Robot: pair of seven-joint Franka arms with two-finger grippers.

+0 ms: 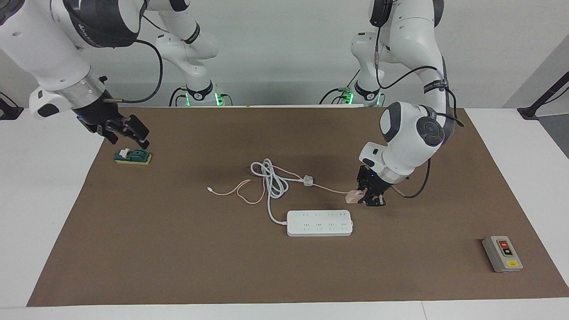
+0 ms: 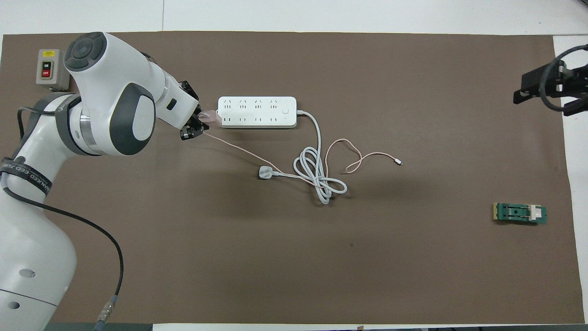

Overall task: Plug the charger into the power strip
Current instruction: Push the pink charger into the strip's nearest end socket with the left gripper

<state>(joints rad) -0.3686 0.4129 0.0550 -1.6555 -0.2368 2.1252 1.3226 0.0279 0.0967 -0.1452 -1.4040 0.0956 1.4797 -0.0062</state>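
Brown matting carries the long white power strip (image 1: pixel 319 222); left gripper (image 1: pixel 365 195) grips the pale-pink cube charger (image 1: pixel 354 196) just beside it (unplugged); right gripper (image 1: pixel 126 132) moves away, open.

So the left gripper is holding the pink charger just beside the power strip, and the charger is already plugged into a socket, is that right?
Not quite. The left gripper does hold the pink charger beside the power strip, but the charger is not plugged in: the facing view shows it in the air, clear of the strip's sockets.
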